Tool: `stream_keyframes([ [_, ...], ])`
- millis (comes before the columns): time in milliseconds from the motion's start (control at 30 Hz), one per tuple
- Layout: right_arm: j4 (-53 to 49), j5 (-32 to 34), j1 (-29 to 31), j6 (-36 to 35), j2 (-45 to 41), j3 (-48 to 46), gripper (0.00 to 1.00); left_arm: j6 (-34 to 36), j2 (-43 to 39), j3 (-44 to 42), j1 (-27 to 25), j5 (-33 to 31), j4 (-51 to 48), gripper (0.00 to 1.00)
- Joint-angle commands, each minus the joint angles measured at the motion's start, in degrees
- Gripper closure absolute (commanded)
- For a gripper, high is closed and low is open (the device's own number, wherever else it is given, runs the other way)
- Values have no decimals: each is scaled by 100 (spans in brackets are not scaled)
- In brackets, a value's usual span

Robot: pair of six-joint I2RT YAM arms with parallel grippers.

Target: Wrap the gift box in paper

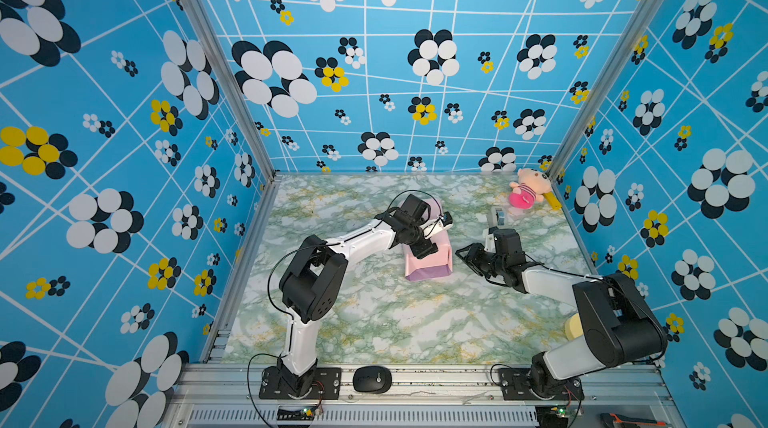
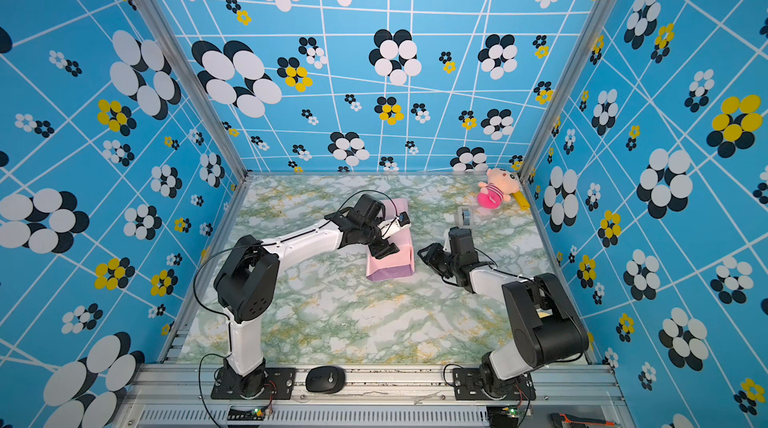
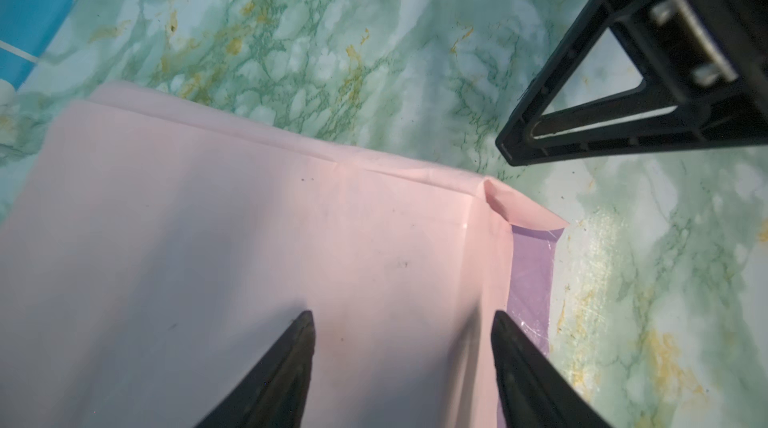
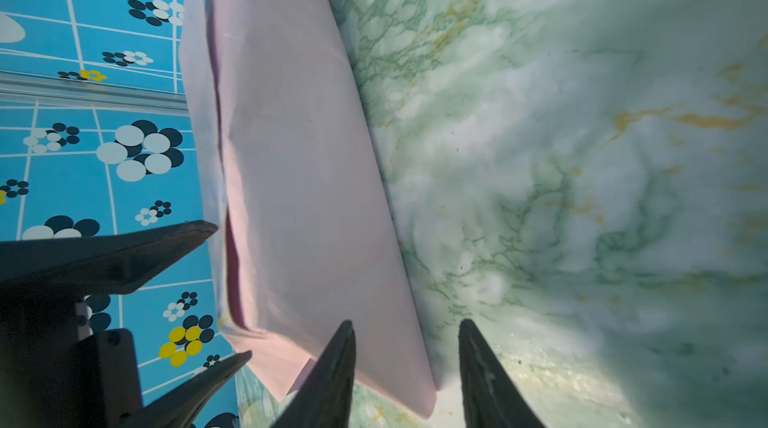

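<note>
Paper (image 1: pixel 440 259) hides the box entirely, one lilac end seemingly left to close; left hand (image 3: pixel 402 313) wide above it, right hand (image 4: pixel 405 322) part open, empty, beside it.

Green-veined marble-print surface (image 1: pixel 374 322). Plush doll (image 1: pixel 530 193) with pink body in far right corner. Yellow bar (image 1: pixel 555 201) just beside it, at right wall. Grey tape dispenser (image 1: pixel 496 217) near doll. Black computer mouse (image 1: pixel 372 379) on near metal rail (image 1: pixel 436 376), centre. Pale yellow round object (image 1: pixel 572 327) near right, partly hidden.
</note>
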Motion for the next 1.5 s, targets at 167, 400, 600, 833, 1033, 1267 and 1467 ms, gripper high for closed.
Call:
stream_keyframes([
  [167, 51, -171, 76, -150, 232, 156, 60, 145, 165, -92, -30, -292, -90, 41],
  [400, 229, -110, 387, -100, 639, 392, 64, 142, 167, -321, -39, -443, 99, 47],
  [600, 436, 25, 624, 31, 795, 438, 70, 124, 141, -412, -87, -485, 163, 49],
  [833, 835, 296, 852, 261, 1030, 500, 82, 93, 125, -488, -123, -472, 244, 49],
  [1033, 1059, 503, 930, 342, 1226, 561, 89, 40, 123, -531, -132, -447, 297, 49],
  [1267, 1383, 664, 1069, 394, 1483, 557, 89, -28, 131, -570, -132, -393, 358, 49],
  [1467, 1962, 954, 1147, 627, 1706, 263, 89, -82, 140, -616, -132, -332, 407, 50],
])
